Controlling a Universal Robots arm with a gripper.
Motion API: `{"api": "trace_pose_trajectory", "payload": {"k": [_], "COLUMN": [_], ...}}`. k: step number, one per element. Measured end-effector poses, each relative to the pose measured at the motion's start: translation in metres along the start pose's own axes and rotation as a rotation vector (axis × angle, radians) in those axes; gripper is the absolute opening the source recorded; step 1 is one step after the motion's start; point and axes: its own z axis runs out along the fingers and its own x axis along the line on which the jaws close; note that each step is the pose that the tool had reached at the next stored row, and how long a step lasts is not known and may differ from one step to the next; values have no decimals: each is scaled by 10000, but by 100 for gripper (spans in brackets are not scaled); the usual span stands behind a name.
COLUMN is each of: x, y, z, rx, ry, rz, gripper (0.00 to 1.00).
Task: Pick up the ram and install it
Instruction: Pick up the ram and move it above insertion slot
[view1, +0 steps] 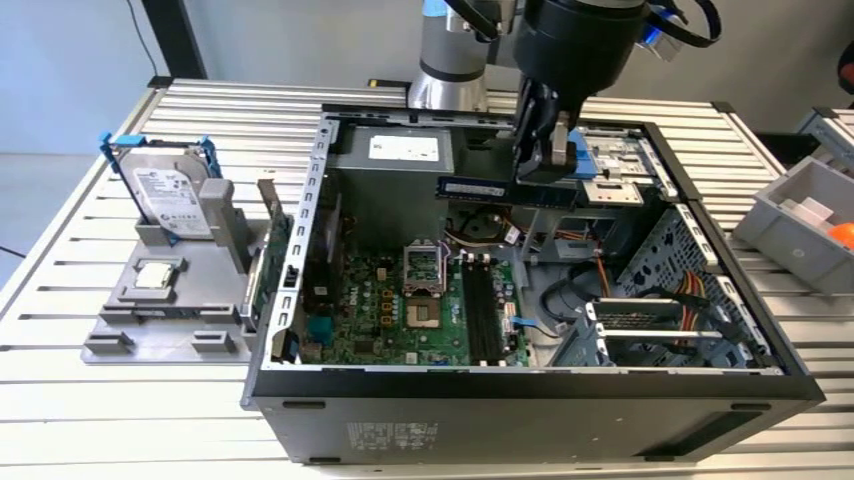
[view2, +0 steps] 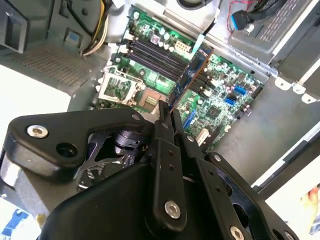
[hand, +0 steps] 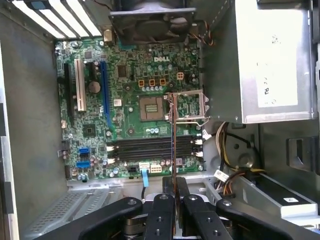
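The black gripper (view1: 545, 182) pinches the middle part of the thin dark-blue ram stick (view1: 474, 188) above the green motherboard (view1: 387, 300); it seems light, stiff and fragile, best gripped by its flat faces

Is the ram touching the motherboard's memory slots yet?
Apart. The exterior view shows the ram, clamped by the gripper, held well above the memory slots, with open space between them.

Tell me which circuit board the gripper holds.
The ram: the narrow dark-blue stick clamped in the gripper above the open case; the green motherboard lies inside it.
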Motion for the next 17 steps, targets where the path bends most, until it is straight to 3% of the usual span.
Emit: {"api": "trace_pose_trajectory", "payload": {"k": [1,2,6,11,17], "x": [-12,-32,-35,-31,-31], "y": [-17,-84,-127,-137,-137], "z": [1,6,12,13,13], "rx": [2,22,23,38,37], "ry": [1,-5,-7,-3,-3], "rz": [-1,-37,-167,-525,-561], "gripper": [0,0,0,0,0]}}
